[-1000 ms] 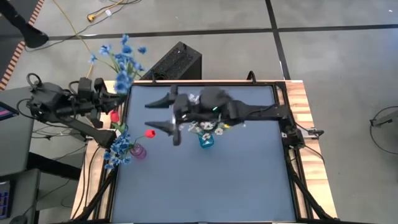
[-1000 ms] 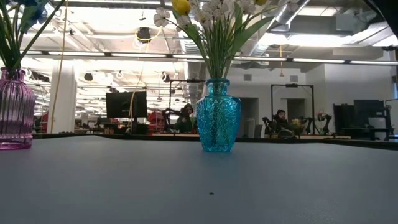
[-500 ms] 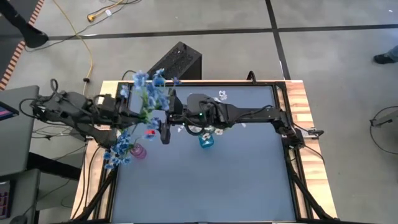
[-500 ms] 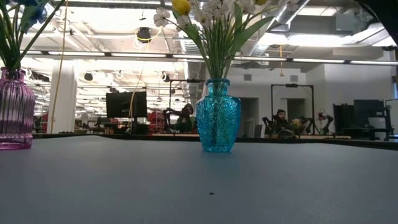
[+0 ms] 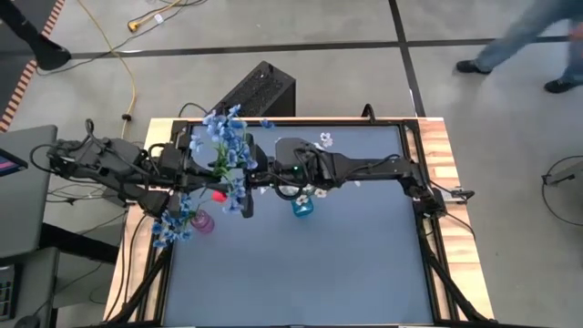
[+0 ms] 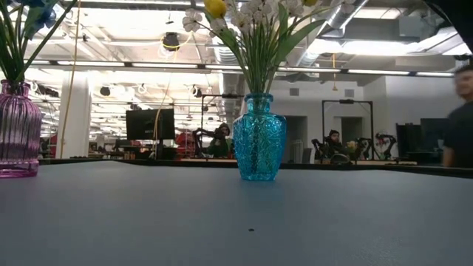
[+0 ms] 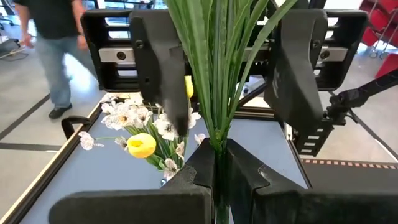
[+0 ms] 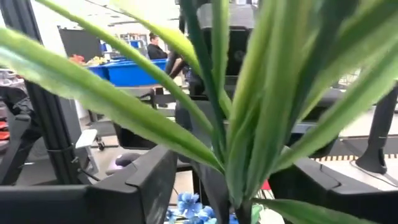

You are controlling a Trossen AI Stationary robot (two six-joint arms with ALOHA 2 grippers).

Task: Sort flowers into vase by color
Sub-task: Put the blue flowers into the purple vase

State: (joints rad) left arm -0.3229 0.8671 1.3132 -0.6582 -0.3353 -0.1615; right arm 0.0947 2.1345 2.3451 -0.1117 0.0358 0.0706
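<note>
A blue blossom spray (image 5: 224,138) on green stems stands upright over the table's left part, with my left gripper (image 7: 217,155) shut on it. My right gripper (image 5: 244,184) is open, and its two fingers (image 7: 163,68) stand on either side of the spray's long leaves (image 8: 249,118); I see no touch. A pink vase (image 5: 202,221) at the left edge holds blue flowers (image 5: 171,219). A teal vase (image 6: 259,137) mid-table holds white and yellow flowers (image 7: 142,144). A red tulip (image 5: 219,193) shows between the two arms. Neither gripper shows in the low view. My left gripper pinches the spray's bundled green stems (image 7: 218,138) between its two fingers, low on the stems below the leaves. The fingers come about level from the table's left and lie across the stems. The spray stands upright above the fingers, lifted clear of the table.
A black box (image 5: 258,88) sits on the floor beyond the table's far edge. A person (image 5: 528,36) walks past at the far right, also seen in the low view (image 6: 462,118). The blue table top (image 5: 310,273) lies free toward the near edge.
My left gripper has carried the blue spray from beyond the table's left edge toward the right, in between my right gripper's fingers; the spray stays upright. A person has walked into view at the far right.
</note>
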